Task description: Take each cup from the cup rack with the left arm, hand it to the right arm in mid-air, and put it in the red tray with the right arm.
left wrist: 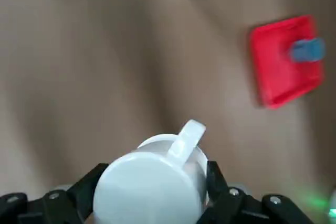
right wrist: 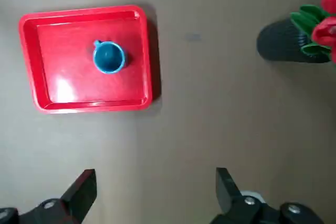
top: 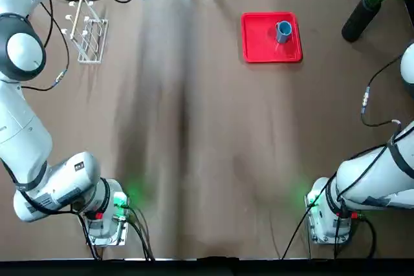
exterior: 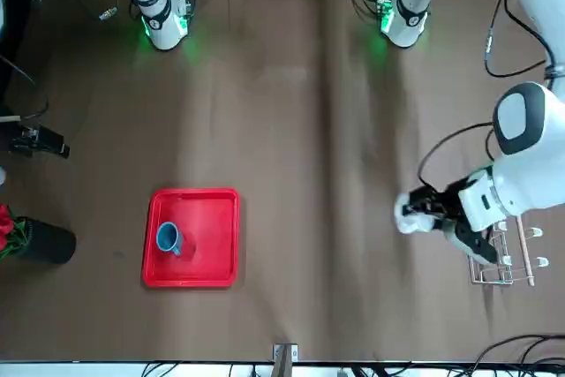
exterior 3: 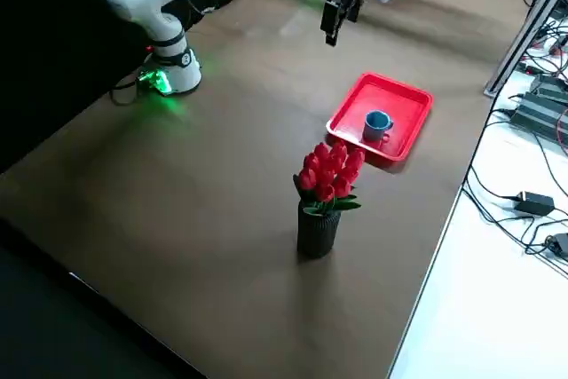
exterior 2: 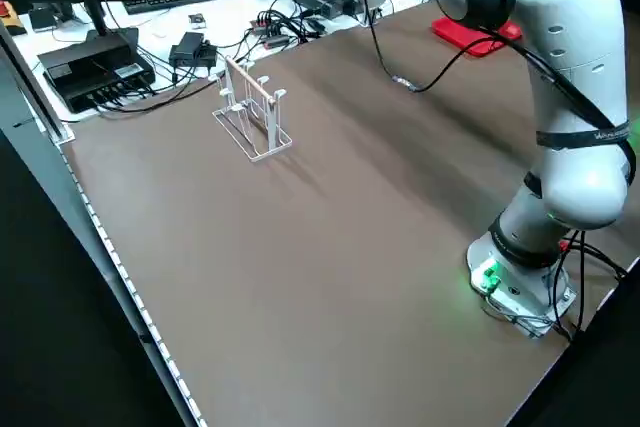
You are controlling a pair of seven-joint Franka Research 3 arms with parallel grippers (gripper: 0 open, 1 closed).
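- One flat, bright red plastic tray (top: 259,43), a rectangle with rounded corners and a low raised rim, lies on the brown tabletop (top: 207,159); its smooth floor shines.
- One light blue mug (right wrist: 109,57), round-walled with a single handle, stands upright inside the tray, right of its centre as the robot looks.
- To the right of the tray, one ribbed black vase (exterior 3: 317,231) stands on the tabletop, holding a bunch of red flowers (exterior 3: 329,173) with green leaves.
- The right gripper (right wrist: 156,171) is in the air off the tray's right side, a little toward the robot's bases. Its two black fingers are spread wide with nothing between them.
- The left gripper (left wrist: 157,167) is above the tabletop on the tray's left, well apart from it. Its two black fingers are closed around one smooth, glossy white mug (left wrist: 144,195), parted only by the mug's width. The mug's round base faces the wrist camera, and its one looped handle sticks out beyond the fingers.
- Farther left of the tray stands one small rack (top: 92,40) of thin wire, with a slanted white post and several white ball-tipped pegs.
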